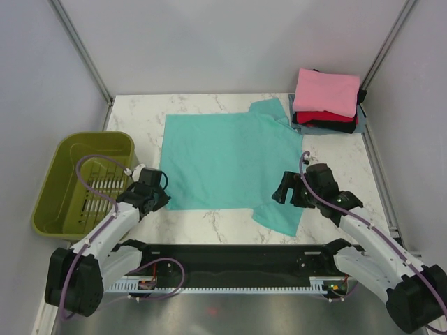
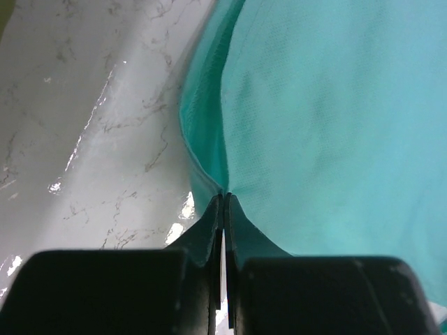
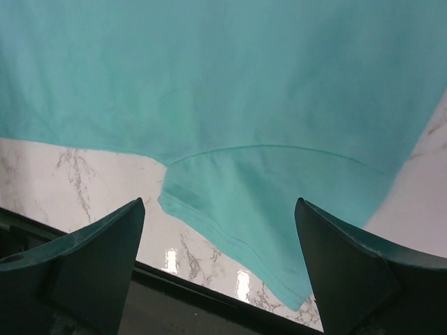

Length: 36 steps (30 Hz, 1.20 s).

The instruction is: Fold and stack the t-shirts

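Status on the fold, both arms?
Left gripper shut on teal shirt, near left corner. Right gripper open above near sleeve. Shirt flat, unfolded. Nothing on it; folded stack far right corner.

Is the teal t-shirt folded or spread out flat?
Spread. The teal cloth t-shirt lies open across the marble table, both sleeves out.

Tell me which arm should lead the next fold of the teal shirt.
Left, probably: the left tool is shut on the teal shirt's edge, ready to lift. The right tool hangs open above the near sleeve, gripping nothing.
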Available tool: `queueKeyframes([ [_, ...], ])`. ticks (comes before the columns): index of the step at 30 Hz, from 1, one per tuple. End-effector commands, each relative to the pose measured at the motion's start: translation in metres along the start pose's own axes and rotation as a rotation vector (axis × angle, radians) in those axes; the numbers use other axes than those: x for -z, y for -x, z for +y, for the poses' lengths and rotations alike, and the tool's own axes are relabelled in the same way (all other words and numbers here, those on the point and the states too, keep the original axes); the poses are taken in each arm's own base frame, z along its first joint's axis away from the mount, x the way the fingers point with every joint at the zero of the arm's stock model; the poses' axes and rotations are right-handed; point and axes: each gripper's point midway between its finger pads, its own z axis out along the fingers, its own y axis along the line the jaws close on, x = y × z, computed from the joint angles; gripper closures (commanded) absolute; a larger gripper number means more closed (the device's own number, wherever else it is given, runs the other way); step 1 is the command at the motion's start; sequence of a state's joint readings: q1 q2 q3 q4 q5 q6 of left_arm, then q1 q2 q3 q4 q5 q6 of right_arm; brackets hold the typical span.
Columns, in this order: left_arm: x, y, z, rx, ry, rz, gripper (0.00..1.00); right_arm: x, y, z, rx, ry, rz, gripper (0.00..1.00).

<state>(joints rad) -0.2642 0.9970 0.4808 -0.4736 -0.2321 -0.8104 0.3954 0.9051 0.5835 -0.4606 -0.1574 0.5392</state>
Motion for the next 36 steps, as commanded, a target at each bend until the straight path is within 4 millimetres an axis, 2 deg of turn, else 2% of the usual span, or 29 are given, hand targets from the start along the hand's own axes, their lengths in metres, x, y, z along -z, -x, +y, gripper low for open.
queueKeyframes([
  [1,0.004,0.008,-0.001,0.037,-0.009,-0.035,0.98,0.007,-0.022,-0.029,-0.165,-0.141,-0.003,0.04],
  [3,0.009,0.015,-0.006,0.038,-0.034,-0.055,0.98,0.011,-0.032,-0.037,-0.224,-0.184,0.003,0.04],
  [4,0.011,0.017,-0.008,0.036,-0.043,-0.065,0.98,0.013,-0.033,-0.051,-0.227,-0.26,-0.023,0.04],
  [7,0.015,0.026,-0.013,0.024,-0.057,-0.089,0.98,0.023,-0.049,-0.069,-0.274,-0.381,0.004,0.03],
  [11,0.02,0.031,-0.021,0.024,-0.115,-0.126,0.98,0.025,-0.063,-0.057,-0.333,-0.338,0.018,0.07],
  [14,0.023,0.033,-0.022,0.025,-0.144,-0.15,0.98,0.018,-0.076,-0.049,-0.352,-0.317,0.05,0.12],
  [16,0.026,0.034,-0.023,0.022,-0.16,-0.159,0.98,0.011,-0.093,-0.054,-0.373,-0.335,0.103,0.19],
  [18,0.027,0.035,-0.025,0.022,-0.168,-0.164,0.98,0.008,-0.099,-0.052,-0.389,-0.328,0.115,0.24],
  [20,0.028,0.034,-0.027,0.021,-0.185,-0.156,0.98,0.008,-0.1,-0.05,-0.423,-0.315,0.102,0.27],
  [24,0.027,0.032,-0.033,0.02,-0.214,-0.145,0.98,0.009,-0.118,-0.048,-0.437,-0.32,0.14,0.3],
  [30,0.027,0.031,-0.033,0.022,-0.224,-0.152,0.98,0.009,-0.125,-0.042,-0.428,-0.321,0.142,0.4],
  [34,0.029,0.031,-0.033,0.02,-0.231,-0.156,0.98,0.008,-0.125,-0.046,-0.403,-0.345,0.135,0.49],
  [35,0.029,0.031,-0.034,0.021,-0.233,-0.156,0.98,0.009,-0.125,-0.047,-0.398,-0.352,0.131,0.52],
  [36,0.029,0.031,-0.033,0.02,-0.231,-0.154,0.98,0.009,-0.124,-0.046,-0.392,-0.348,0.127,0.61],
])
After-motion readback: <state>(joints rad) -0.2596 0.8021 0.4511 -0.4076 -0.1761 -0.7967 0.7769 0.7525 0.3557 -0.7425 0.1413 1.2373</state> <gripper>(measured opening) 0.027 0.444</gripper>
